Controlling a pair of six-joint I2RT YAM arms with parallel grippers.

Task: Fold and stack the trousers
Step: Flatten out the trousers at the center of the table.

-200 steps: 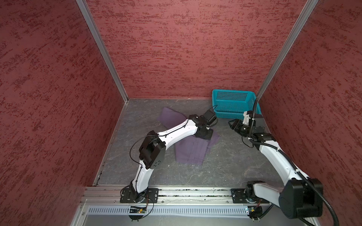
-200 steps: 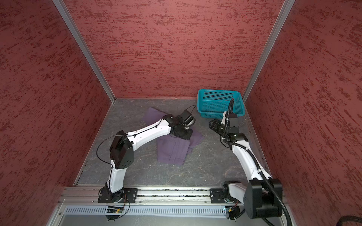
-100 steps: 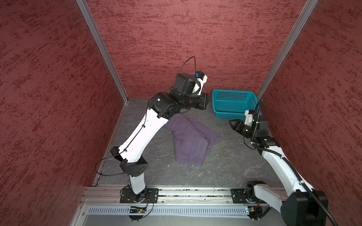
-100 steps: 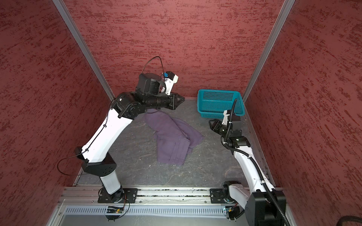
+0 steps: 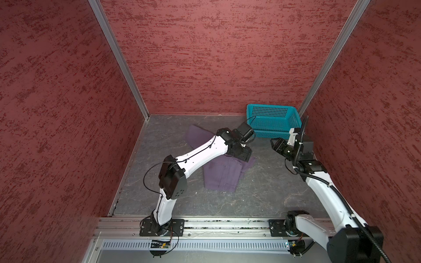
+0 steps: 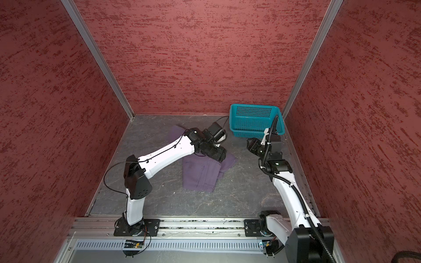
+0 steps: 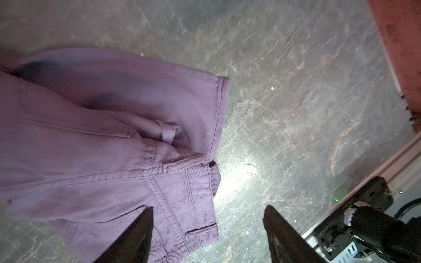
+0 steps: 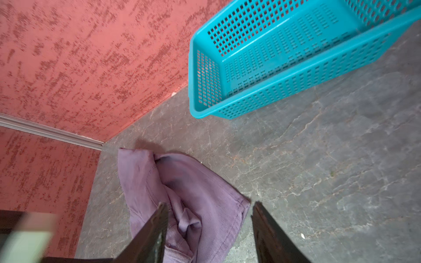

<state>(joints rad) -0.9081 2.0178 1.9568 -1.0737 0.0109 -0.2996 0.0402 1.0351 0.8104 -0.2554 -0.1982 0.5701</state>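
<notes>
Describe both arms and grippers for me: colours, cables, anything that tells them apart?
Both the left arm and the right arm have white links with black joint housings. The left one carries a thin loose black cable, the right one a thick ribbed black hose. The left gripper and right gripper each end in two flat, dark, tapering fingers. No markings are readable.

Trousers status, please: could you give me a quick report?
Left gripper open over trousers; right gripper open, empty. Trousers part-folded on table, outside basket. Nothing blocking.
</notes>
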